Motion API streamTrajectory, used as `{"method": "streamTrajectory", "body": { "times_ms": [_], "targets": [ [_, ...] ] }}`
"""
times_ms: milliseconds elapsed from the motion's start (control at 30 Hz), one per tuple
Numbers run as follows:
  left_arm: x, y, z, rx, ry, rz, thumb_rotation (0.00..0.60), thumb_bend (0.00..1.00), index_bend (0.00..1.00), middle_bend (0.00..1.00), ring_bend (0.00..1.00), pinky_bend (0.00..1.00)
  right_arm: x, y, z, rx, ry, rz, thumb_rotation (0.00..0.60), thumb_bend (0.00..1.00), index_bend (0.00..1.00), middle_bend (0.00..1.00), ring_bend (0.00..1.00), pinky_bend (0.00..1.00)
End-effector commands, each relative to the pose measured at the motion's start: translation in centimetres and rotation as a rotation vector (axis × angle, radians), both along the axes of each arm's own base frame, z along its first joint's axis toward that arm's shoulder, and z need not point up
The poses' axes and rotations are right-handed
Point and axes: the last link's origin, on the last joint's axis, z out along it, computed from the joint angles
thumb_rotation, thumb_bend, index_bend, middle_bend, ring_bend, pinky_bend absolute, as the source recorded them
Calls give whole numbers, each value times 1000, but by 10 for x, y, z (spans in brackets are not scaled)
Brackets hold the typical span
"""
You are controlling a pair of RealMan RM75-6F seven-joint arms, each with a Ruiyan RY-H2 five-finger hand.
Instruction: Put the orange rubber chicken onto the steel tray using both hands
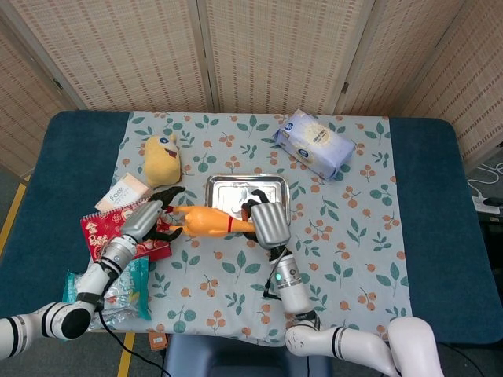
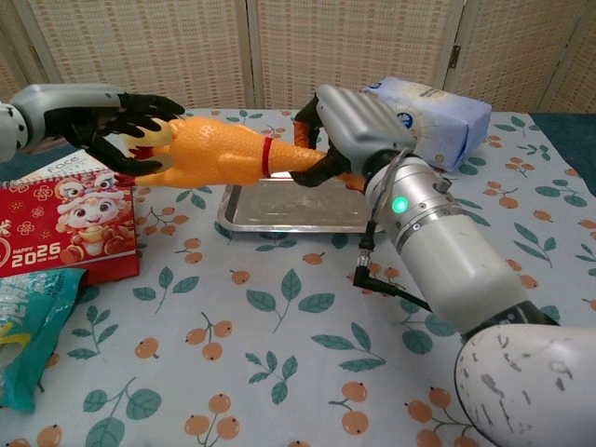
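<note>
The orange rubber chicken (image 1: 206, 221) (image 2: 219, 154) hangs lengthwise in the air, over the front left edge of the steel tray (image 1: 246, 187) (image 2: 279, 209). My left hand (image 1: 149, 218) (image 2: 121, 126) holds its dark fingers open around the chicken's thick left end. My right hand (image 1: 267, 220) (image 2: 358, 121) grips the thin end beyond the red band, above the tray's front right part. The chicken's legs point left, toward my left hand. Nothing lies on the tray.
A yellow plush toy (image 1: 161, 159) sits left of the tray, a blue-white tissue pack (image 1: 314, 144) (image 2: 438, 107) behind it to the right. A red 2026 packet (image 1: 106, 228) (image 2: 65, 228), a white box (image 1: 126, 192) and a teal bag (image 1: 118, 287) (image 2: 33, 335) lie under my left arm.
</note>
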Motion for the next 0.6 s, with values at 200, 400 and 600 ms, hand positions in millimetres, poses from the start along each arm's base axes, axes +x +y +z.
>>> {"method": "streamTrajectory", "body": {
  "times_ms": [200,400,600],
  "targets": [
    [-20,19,34,125,30,8,600,361,0,0,0,0,-18,-22,6,-35,32,-44,600,340,862,572,712,920],
    [-31,9,48,138,37,-20,600,361,0,0,0,0,-32,-45,-2,-52,85,-75,600,340,864,581,715,921],
    [-38,-6,46,103,90,-71,600,365,0,0,0,0,-38,-60,-18,-26,121,-81,600,339,867,588,716,920]
  ]
}}
